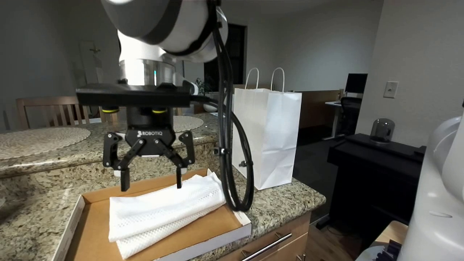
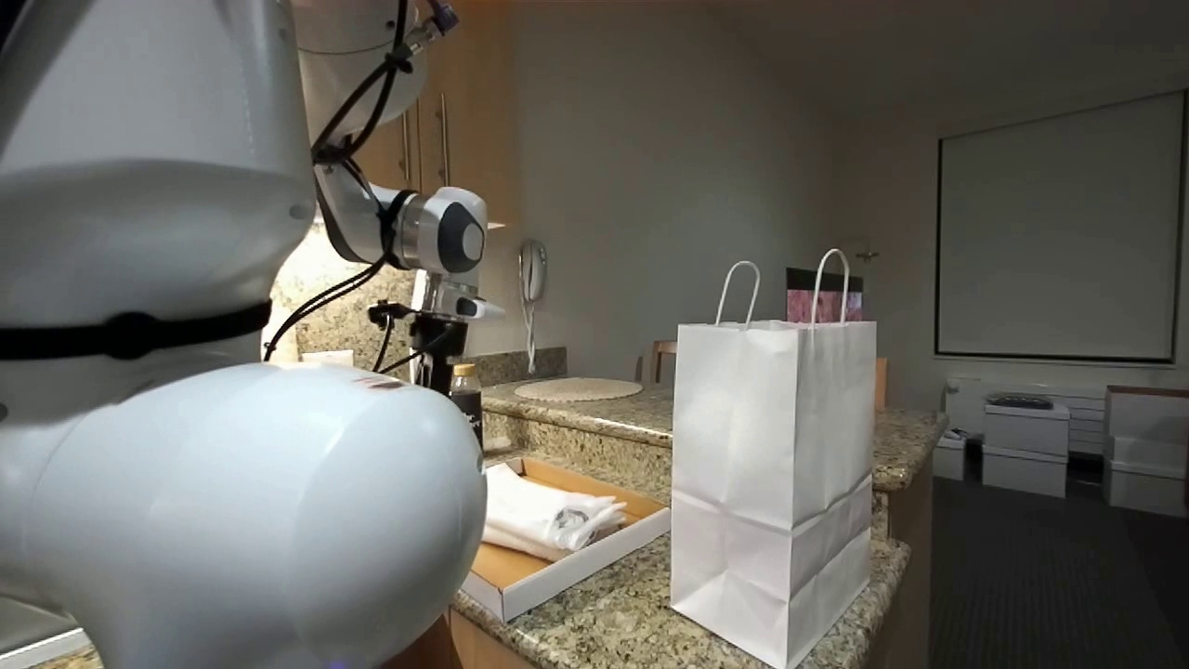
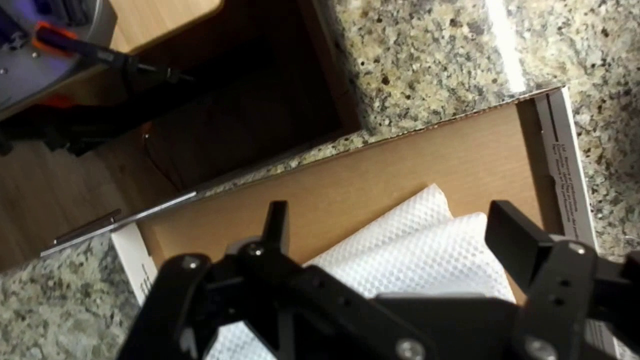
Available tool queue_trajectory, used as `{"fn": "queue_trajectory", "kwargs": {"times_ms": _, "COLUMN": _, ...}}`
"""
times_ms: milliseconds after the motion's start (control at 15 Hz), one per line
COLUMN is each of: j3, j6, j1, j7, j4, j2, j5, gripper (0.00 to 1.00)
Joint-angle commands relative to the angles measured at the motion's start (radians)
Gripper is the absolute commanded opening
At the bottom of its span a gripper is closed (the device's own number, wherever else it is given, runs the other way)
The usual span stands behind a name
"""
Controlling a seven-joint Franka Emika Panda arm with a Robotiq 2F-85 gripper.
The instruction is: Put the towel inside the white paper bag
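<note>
Your gripper (image 1: 152, 184) is spread wide, up in the air above the white towel (image 1: 163, 212). The towel lies folded in a low box (image 1: 95, 226) on the speckled counter (image 1: 279, 204). The white paper bag (image 1: 277, 141) stands up tall near the box, on the same counter.

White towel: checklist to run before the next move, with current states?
1. Black two-finger gripper open: ok.
2. Folded white textured towel in the shallow brown-and-white cardboard tray: ok.
3. Tall white paper bag upright on the speckled granite counter: ok.
4. Towel gripped: not ok; nothing held.
5. Gripper height right for closing on towel: not ok; too high.
6. Bag open wide enough: cannot tell; no view looks inside.
</note>
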Motion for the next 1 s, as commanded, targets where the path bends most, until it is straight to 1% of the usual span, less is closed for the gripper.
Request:
{"fn": "queue_trajectory", "kwargs": {"times_ms": 0, "j3": 0.002, "j6": 0.163, "j1": 0.044, "j7": 0.145, "j4": -0.146, "j2": -0.028, "j5": 0.105, "gripper": 1.00}}
{"fn": "queue_trajectory", "kwargs": {"times_ms": 200, "j3": 0.003, "j6": 0.303, "j1": 0.073, "j7": 0.230, "j4": -0.279, "j2": -0.059, "j5": 0.195, "gripper": 1.00}}
{"fn": "queue_trajectory", "kwargs": {"times_ms": 400, "j3": -0.013, "j6": 0.389, "j1": 0.080, "j7": 0.276, "j4": -0.399, "j2": -0.139, "j5": 0.275, "gripper": 1.00}}
{"fn": "queue_trajectory", "kwargs": {"times_ms": 467, "j3": -0.015, "j6": 0.398, "j1": 0.075, "j7": 0.307, "j4": -0.410, "j2": -0.174, "j5": 0.267, "gripper": 1.00}}
{"fn": "queue_trajectory", "kwargs": {"times_ms": 533, "j3": -0.018, "j6": 0.369, "j1": 0.077, "j7": 0.248, "j4": -0.339, "j2": -0.060, "j5": 0.232, "gripper": 1.00}}
{"fn": "queue_trajectory", "kwargs": {"times_ms": 800, "j3": -0.026, "j6": 0.377, "j1": 0.074, "j7": 0.287, "j4": -0.378, "j2": -0.143, "j5": 0.234, "gripper": 1.00}}
{"fn": "queue_trajectory", "kwargs": {"times_ms": 867, "j3": -0.030, "j6": 0.391, "j1": 0.072, "j7": 0.262, "j4": -0.367, "j2": -0.117, "j5": 0.233, "gripper": 1.00}}
{"fn": "queue_trajectory", "kwargs": {"times_ms": 933, "j3": -0.042, "j6": 0.384, "j1": 0.074, "j7": 0.257, "j4": -0.358, "j2": -0.099, "j5": 0.267, "gripper": 1.00}}
